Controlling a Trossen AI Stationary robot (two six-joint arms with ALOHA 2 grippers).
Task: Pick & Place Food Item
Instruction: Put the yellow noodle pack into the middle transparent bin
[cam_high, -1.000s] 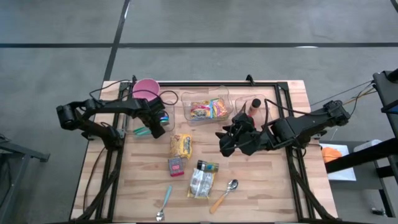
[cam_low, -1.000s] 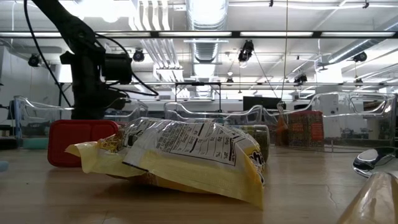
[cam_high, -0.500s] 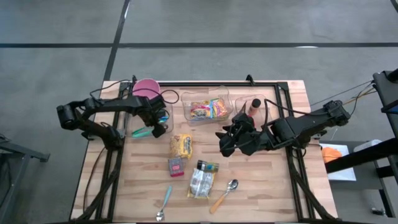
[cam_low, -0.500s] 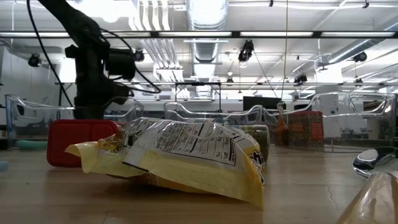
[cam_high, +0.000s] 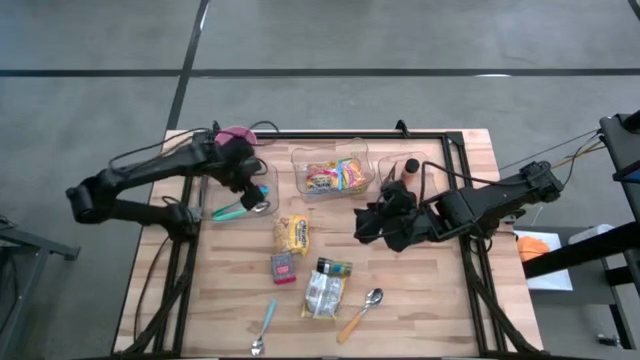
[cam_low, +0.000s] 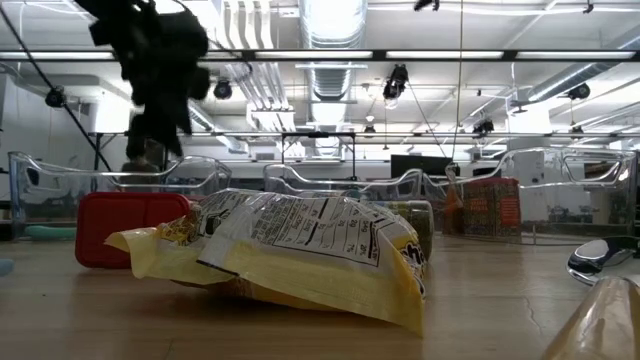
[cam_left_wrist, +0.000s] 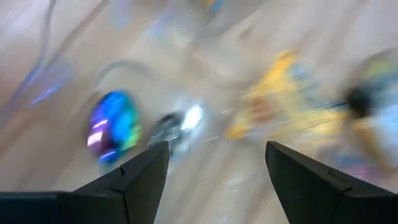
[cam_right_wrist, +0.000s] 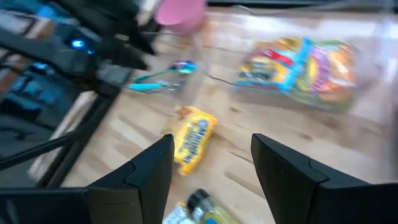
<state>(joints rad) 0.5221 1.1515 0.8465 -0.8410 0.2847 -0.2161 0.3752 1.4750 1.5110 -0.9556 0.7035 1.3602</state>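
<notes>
A yellow snack bag (cam_high: 291, 235) lies flat on the wooden table (cam_high: 420, 290), close up in the low view (cam_low: 290, 250). Colourful snack bags (cam_high: 335, 176) fill the clear middle bin. My left gripper (cam_high: 255, 188) hangs open above the clear left bin (cam_high: 212, 200), with nothing between its fingers (cam_left_wrist: 214, 146). Below it a teal-handled spoon (cam_high: 238, 209) with a shiny silver bowl (cam_left_wrist: 113, 124) lies in that bin. My right gripper (cam_high: 372, 228) hovers open and empty (cam_right_wrist: 211, 140) right of the yellow bag (cam_right_wrist: 194, 140).
A pink cup (cam_high: 236, 136) stands at the far left. A bottle (cam_high: 408, 168) stands in the right bin. A red box (cam_high: 283, 267), a dark-topped packet (cam_high: 325, 290) and two spoons (cam_high: 265, 325) (cam_high: 362, 312) lie toward the near edge.
My left gripper has risen out of the left bin and tipped less steeply, leaving the teal spoon lying in the bin. My right gripper has rolled a little at the wrist without leaving its place.
</notes>
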